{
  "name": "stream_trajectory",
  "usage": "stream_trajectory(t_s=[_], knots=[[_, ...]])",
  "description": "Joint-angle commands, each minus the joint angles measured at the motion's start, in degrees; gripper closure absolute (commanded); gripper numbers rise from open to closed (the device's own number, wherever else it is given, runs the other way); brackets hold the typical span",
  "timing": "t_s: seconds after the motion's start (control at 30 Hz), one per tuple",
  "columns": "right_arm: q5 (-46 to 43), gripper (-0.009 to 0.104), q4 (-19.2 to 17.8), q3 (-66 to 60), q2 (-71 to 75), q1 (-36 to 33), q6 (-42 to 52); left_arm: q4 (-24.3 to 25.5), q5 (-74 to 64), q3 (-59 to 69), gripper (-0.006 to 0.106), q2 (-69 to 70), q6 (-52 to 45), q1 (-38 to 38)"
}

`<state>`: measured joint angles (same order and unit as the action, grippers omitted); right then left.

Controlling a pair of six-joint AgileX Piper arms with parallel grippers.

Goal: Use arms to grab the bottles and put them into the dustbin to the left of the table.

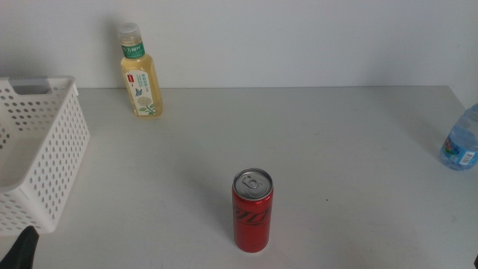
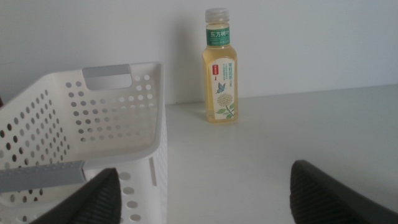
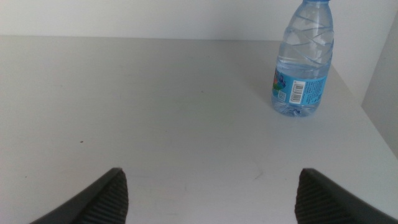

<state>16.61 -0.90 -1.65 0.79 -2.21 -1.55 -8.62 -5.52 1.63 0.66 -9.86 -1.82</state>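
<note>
Left gripper (image 2: 208, 190) hangs raised at the table's near left corner, jaws spread wide; right gripper (image 3: 211, 196) likewise gapes, empty.

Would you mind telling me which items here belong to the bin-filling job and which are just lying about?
Job items:
- tea bottle
- water bottle
- red can
- dustbin
- left hand, open
- right hand, open

Lying about:
- nothing; only the table is left

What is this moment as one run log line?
left claw: open, waiting beside dustbin | right claw: open, waiting | tea bottle, can, water bottle: upright on table
</note>
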Motion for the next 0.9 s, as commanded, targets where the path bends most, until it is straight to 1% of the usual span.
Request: stream_trajectory(t_s=[0.0, 0.1, 0.13, 0.27, 0.4, 0.67, 0.77, 0.87], knots=[[-4.12, 0.001, -0.27, 0.61, 1.2, -0.1, 0.27, -0.05, 5.15, 0.06, 0.008, 1.48, 0.95, -0.42], [-4.12, 0.001, -0.27, 0.61, 1.2, -0.1, 0.27, -0.05, 5.15, 0.06, 0.008, 1.48, 0.95, -0.42], [-4.12, 0.001, -0.27, 0.61, 1.2, -0.1, 0.27, -1.79, 6.68, 0.06, 0.008, -0.59, 1.02, -1.13], [-4.12, 0.001, -0.27, 0.61, 1.2, -0.1, 0.27, -2.42, 16.44, 0.06, 0.008, -7.88, 0.97, -6.74], [-4.12, 0.001, -0.27, 0.61, 1.2, -0.1, 0.27, -1.1, 28.76, 0.06, 0.008, -20.12, 0.97, -16.26], [-4.12, 0.001, -0.27, 0.61, 1.2, -0.1, 0.27, -1.5, 56.16, 0.06, 0.008, -46.51, 0.97, -40.65], [-4.12, 0.001, -0.27, 0.61, 1.2, -0.1, 0.27, -4.66, 64.49, 0.16, 0.008, -54.94, 0.72, -49.77], [-4.12, 0.001, -0.27, 0.61, 1.2, -0.1, 0.27, -9.19, 69.24, 0.16, 0.008, -61.2, 0.74, -55.73]])
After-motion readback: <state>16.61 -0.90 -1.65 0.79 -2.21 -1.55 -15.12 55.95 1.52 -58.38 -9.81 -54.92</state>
